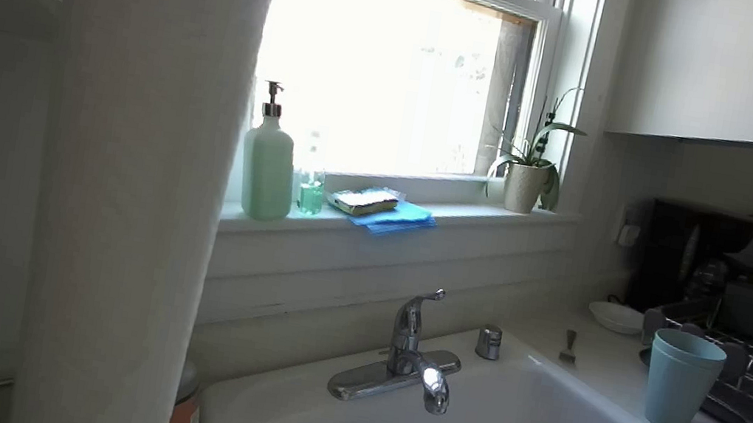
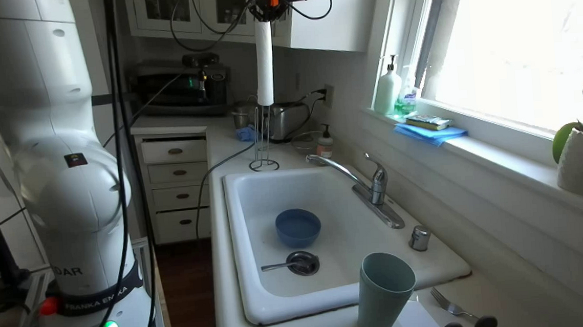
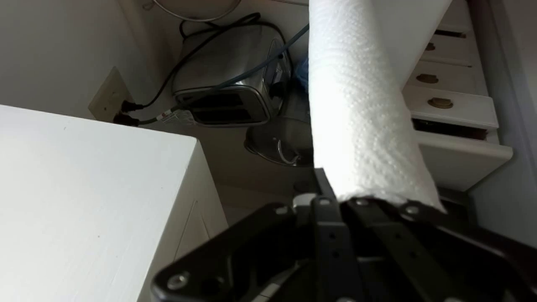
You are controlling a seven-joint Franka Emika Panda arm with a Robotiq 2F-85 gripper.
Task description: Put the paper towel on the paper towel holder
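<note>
Hanging roughly upright beneath the pincer, which is clamped on its upper end, the paper towel brings its lower end to the top of the wire holder in an exterior view; whether they touch, I cannot tell. That holder stands on the table between sink and toaster, in from the edge by the drawers.
</note>
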